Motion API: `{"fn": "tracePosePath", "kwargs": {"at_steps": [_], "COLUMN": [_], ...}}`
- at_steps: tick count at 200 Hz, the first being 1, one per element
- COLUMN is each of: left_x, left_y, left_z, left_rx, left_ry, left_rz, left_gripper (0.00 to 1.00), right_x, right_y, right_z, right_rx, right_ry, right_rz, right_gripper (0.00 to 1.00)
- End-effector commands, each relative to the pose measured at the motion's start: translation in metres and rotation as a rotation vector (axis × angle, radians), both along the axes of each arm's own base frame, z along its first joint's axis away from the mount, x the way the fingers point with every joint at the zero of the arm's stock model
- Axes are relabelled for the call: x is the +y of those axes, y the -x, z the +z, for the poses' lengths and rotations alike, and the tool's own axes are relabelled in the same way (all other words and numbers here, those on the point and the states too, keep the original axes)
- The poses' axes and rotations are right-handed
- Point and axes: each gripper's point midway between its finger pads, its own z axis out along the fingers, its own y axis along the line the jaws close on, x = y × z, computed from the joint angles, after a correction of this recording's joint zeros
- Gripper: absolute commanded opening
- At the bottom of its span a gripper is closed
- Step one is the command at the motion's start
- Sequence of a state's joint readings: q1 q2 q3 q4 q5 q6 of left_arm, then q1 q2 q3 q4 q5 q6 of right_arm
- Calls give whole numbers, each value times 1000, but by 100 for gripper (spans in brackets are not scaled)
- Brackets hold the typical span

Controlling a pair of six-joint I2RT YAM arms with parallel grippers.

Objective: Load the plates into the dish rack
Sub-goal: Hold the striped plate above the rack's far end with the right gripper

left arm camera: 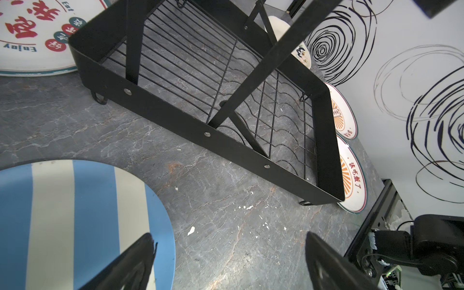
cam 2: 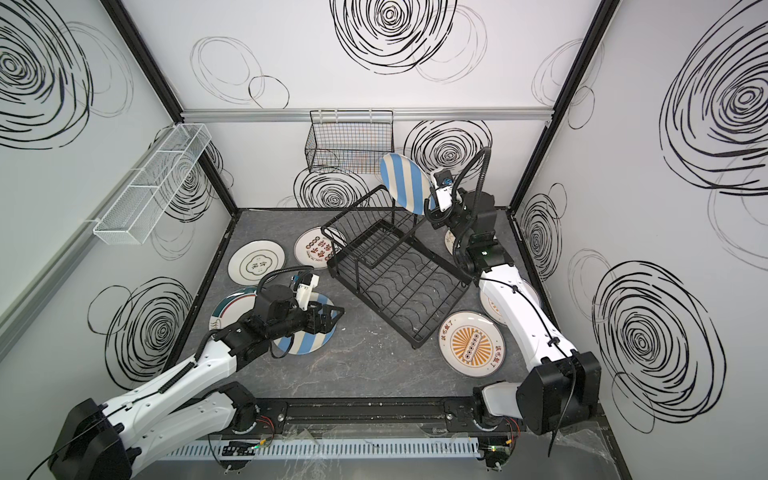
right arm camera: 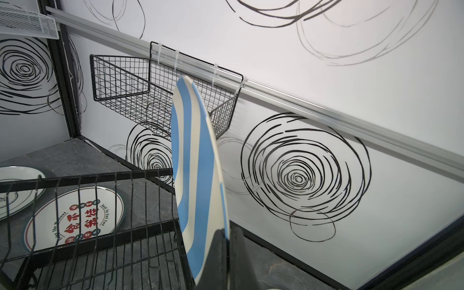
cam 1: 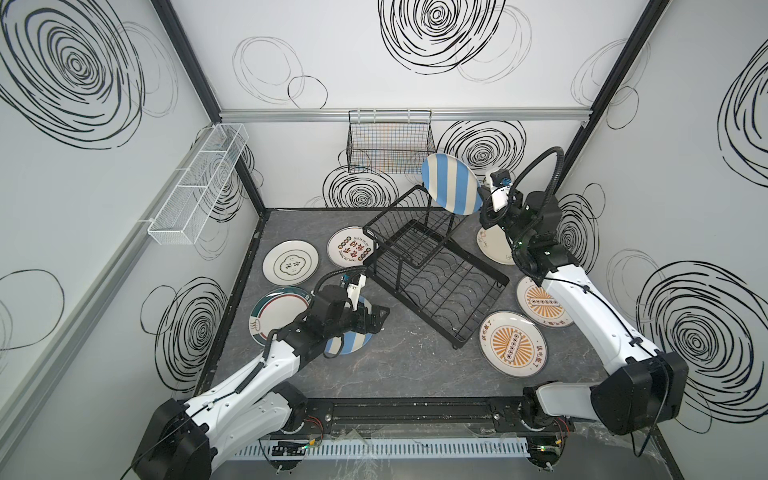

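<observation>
We are loading: our right gripper pinches the striped plate by its rim, on edge above the dish rack at its one-o'clock corner. Our left gripper hangs spread at eight o'clock. Next we should lower the plate squarely into a slot.

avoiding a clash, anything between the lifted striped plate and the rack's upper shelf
Nothing visible. The right hand holds the striped plate on edge over the far end of the dish rack; its upper shelf is empty.
</observation>
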State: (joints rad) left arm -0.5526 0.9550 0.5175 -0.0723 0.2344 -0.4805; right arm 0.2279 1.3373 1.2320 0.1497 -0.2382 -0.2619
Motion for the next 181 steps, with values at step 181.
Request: {"fn": "tracePosePath", "kwargs": {"at_steps": [181], "left_x": [10], "left_y": [-3], "left_z": [6], "left_rx": [-23], "left_ry": [-22], "left_rz": [18], "left_gripper": [96], "right_x": [12], "right_y": [-25], "right_z": [-8], "right_rx": [7], "right_ry": [-54], "right_rz": [-119], "right_gripper": [0]}}
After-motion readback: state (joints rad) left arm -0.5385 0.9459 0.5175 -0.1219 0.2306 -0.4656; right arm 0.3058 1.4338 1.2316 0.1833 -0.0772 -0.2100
